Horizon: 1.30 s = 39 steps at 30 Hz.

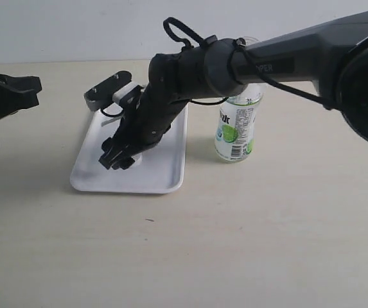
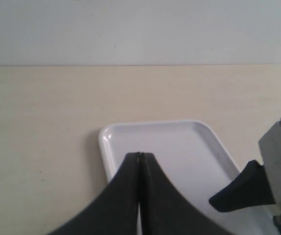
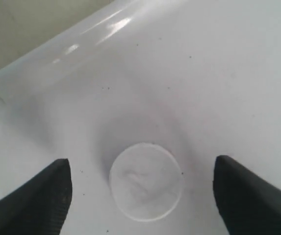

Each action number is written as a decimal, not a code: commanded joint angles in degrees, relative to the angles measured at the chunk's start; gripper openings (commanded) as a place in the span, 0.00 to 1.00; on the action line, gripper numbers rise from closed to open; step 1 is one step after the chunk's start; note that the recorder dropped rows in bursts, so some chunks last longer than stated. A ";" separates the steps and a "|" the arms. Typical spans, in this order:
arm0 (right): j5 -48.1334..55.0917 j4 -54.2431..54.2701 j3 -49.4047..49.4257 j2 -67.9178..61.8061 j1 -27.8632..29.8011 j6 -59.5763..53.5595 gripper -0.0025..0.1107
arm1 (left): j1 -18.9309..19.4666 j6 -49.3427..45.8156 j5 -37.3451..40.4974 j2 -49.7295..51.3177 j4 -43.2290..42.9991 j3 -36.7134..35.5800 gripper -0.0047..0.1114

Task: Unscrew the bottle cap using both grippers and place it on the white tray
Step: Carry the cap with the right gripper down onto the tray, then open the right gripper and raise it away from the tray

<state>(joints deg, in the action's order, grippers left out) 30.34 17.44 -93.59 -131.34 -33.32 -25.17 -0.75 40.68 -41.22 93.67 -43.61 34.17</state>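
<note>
1. Bottle cap (image 3: pixel 145 181) flat on white tray (image 1: pixel 164 176), between right claw (image 3: pixel 141 169)'s parted fingers, touching neither.
2. Left claw (image 2: pixel 140 156) pressed together, empty, clear of tray.
3. Bottle (image 1: pixel 236 131) upright on tabletop (image 1: pixel 267 244) beside tray's rim.

The bottle cap (image 3: pixel 146 182), a small round white disc, lies flat on the glossy white tray (image 1: pixel 166 168), between the spread fingers of the right gripper (image 1: pixel 118 158) and touching neither. The clear, lime-labelled bottle (image 1: pixel 237 125) stands upright just beside the tray. The left gripper (image 2: pixel 140 157) has its fingertips pressed together, empty.
</note>
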 commanded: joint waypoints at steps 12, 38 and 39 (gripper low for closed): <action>0.82 -6.09 0.03 27.21 0.07 8.21 0.65 | 0.11 -1.24 -2.68 -0.34 -0.84 -0.32 0.04; -17.38 -10.90 40.70 68.71 0.15 7.24 0.02 | 0.11 -1.66 -10.47 -0.34 -5.16 -0.32 0.04; -18.95 -10.95 42.91 71.03 0.15 7.24 0.02 | 0.11 -1.95 -11.24 -0.34 -5.05 -0.32 0.04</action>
<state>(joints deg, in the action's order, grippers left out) 15.40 7.15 -55.43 -65.81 -33.32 -17.82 -0.75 39.24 -50.26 93.67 -49.22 34.10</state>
